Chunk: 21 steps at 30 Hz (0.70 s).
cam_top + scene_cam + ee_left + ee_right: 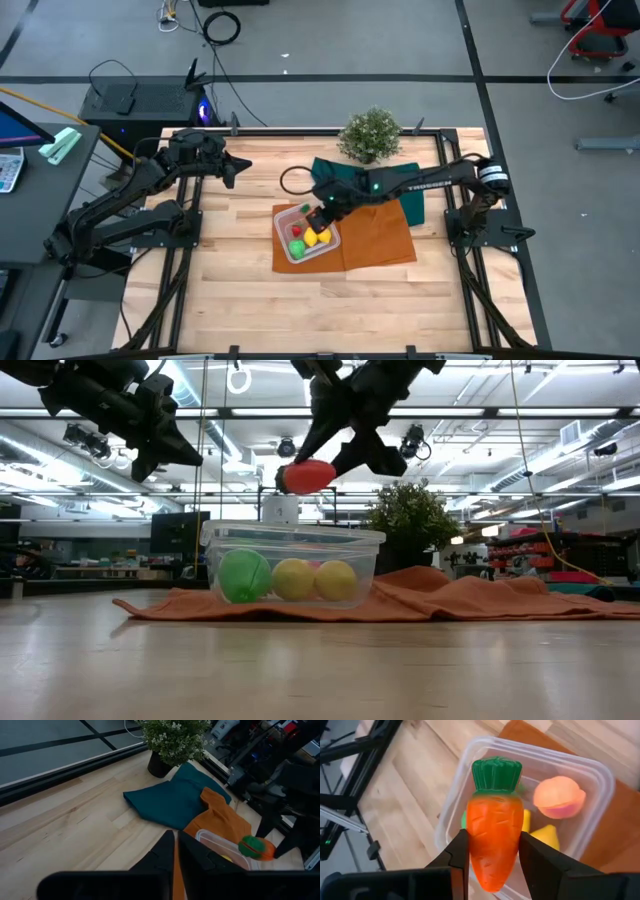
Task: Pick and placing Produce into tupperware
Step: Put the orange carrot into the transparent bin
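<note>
Spanning the scene: light wooden table point(240, 290), bearing all items below.
Spread on table: orange cloth point(375, 240), beside dark green cloth point(345, 175); potted plant point(370, 133) behind.
Seated on orange cloth: clear tupperware point(292, 538), containing green ball point(244, 575), two yellow lemons point(294, 579), peach-red round fruit point(559, 796).
Suspended above tupperware: right gripper point(494, 856), jaws narrow, clamped on orange carrot point(493, 840), green leafy end pointing away from wrist.
Raised over table's left rear, well apart from tupperware: left gripper point(177, 851), fingers pressed together, holding nothing.
</note>
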Available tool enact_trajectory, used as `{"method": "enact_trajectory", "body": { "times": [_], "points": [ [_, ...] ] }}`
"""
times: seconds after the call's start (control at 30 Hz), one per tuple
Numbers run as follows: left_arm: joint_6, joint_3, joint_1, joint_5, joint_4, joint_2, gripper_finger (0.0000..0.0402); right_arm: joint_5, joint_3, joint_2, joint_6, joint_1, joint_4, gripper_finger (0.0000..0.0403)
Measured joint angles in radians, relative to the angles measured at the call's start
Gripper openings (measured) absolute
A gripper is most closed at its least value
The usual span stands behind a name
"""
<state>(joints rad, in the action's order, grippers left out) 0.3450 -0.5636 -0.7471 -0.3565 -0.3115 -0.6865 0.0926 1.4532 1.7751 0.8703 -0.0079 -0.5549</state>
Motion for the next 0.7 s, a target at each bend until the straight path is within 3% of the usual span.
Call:
{"method": "enact_trajectory", "body": {
  "times": [0.43,0.7],
  "points": [
    [0.003,0.000,0.000,0.000,0.004,0.000,0.0035,0.042,0.002,0.047,-0.007,-0.013,0.219,0.0096],
    [0.003,0.001,0.001,0.000,0.005,-0.001,0.0024,0.054,0.017,0.124,-0.022,-0.018,0.221,0.0096]
  ]
}}
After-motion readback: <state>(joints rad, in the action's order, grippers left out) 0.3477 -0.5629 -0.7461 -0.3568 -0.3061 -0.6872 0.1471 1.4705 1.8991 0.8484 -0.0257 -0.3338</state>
